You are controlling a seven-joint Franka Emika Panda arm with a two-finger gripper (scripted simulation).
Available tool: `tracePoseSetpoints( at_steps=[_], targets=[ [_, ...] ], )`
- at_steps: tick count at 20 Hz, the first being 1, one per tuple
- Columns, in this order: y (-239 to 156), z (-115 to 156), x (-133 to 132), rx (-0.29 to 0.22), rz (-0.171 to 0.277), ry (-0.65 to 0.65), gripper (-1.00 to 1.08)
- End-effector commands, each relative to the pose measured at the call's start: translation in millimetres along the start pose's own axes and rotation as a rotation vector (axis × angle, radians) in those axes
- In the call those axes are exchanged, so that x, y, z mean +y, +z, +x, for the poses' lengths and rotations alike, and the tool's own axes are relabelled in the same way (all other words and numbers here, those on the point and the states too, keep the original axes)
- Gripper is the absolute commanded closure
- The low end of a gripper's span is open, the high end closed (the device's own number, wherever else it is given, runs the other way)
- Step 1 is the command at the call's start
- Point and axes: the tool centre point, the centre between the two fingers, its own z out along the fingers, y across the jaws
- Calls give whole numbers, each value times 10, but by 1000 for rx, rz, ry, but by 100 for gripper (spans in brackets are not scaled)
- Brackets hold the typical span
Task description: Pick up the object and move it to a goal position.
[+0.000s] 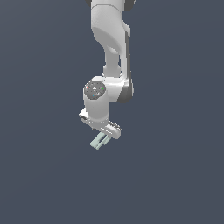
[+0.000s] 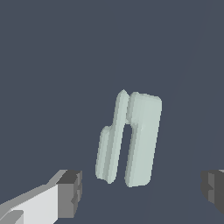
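The object (image 2: 129,140) is a small pale grey-green oblong block with a lengthwise groove. In the wrist view it lies on the dark surface, beyond and between my two dark finger pads (image 2: 72,192). My gripper (image 2: 142,190) is open, its jaws far wider than the block, and nothing is held. In the exterior view the white arm reaches down at the centre. There the gripper (image 1: 105,138) hangs just over the object (image 1: 96,143), which pokes out under the hand toward the exterior view's left. I cannot tell whether the fingers touch it.
A plain dark blue-grey surface (image 1: 175,175) fills both views. No other objects, containers or edges show. No goal marker is visible.
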Motion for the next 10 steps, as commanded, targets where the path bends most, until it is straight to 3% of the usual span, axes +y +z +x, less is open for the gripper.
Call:
tracePoseSetpoints(
  at_steps=[1,10],
  targets=[
    [87,44,3,6,3,55,-92],
    [248,116,16,16,8,152,-92]
  ],
)
